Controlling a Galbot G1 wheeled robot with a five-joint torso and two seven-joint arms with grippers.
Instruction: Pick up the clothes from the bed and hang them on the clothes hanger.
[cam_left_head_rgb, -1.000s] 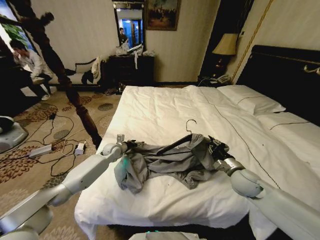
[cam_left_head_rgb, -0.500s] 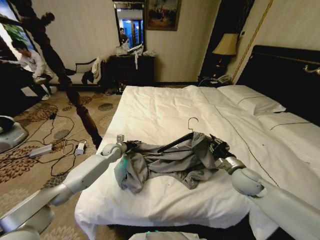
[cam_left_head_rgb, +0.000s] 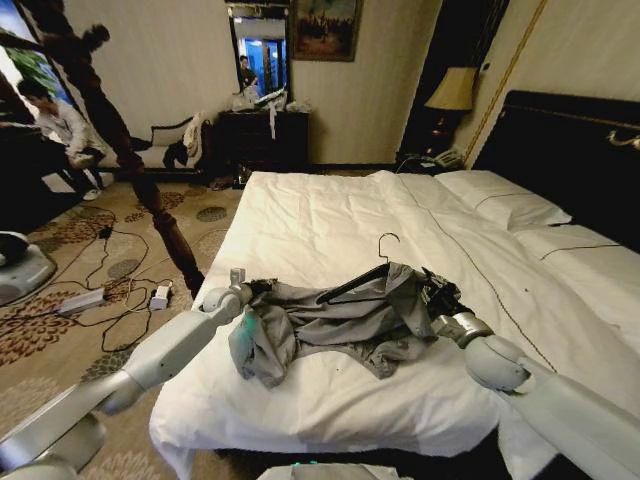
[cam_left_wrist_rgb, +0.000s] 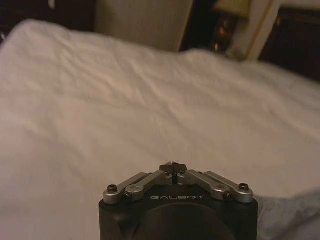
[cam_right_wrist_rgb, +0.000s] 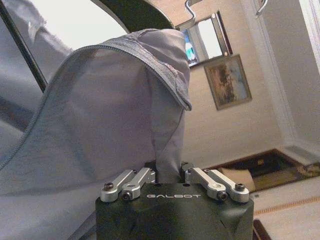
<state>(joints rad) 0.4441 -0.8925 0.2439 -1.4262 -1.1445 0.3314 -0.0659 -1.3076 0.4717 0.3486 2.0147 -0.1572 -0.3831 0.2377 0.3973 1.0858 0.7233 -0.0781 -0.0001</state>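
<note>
The clothes (cam_left_head_rgb: 340, 320), a light grey shirt, lie bunched near the front of the bed (cam_left_head_rgb: 320, 215) on its white duvet. The black clothes hanger (cam_left_head_rgb: 352, 282) sits partly inside the shirt, its silver hook (cam_left_head_rgb: 386, 243) sticking up. My right gripper (cam_left_head_rgb: 432, 295) is at the shirt's right end, shut on a fold of the grey fabric (cam_right_wrist_rgb: 125, 115). That wrist view also has the hanger (cam_right_wrist_rgb: 135, 12) above the cloth. My left gripper (cam_left_head_rgb: 252, 290) rests at the shirt's left end. Its fingers (cam_left_wrist_rgb: 171, 167) are shut with nothing seen between them, and grey cloth (cam_left_wrist_rgb: 295, 220) lies beside it.
A tall dark wooden pole (cam_left_head_rgb: 150, 190) stands left of the bed, with cables and power strips (cam_left_head_rgb: 100, 295) on the carpet by it. White pillows (cam_left_head_rgb: 505, 205) and the black headboard (cam_left_head_rgb: 570, 150) are at the far right. A dark cabinet (cam_left_head_rgb: 265, 135) stands against the back wall.
The hanger's hook and the shirt's right shoulder have shifted slightly up and to the right with my right gripper. The left arm has hardly moved.
</note>
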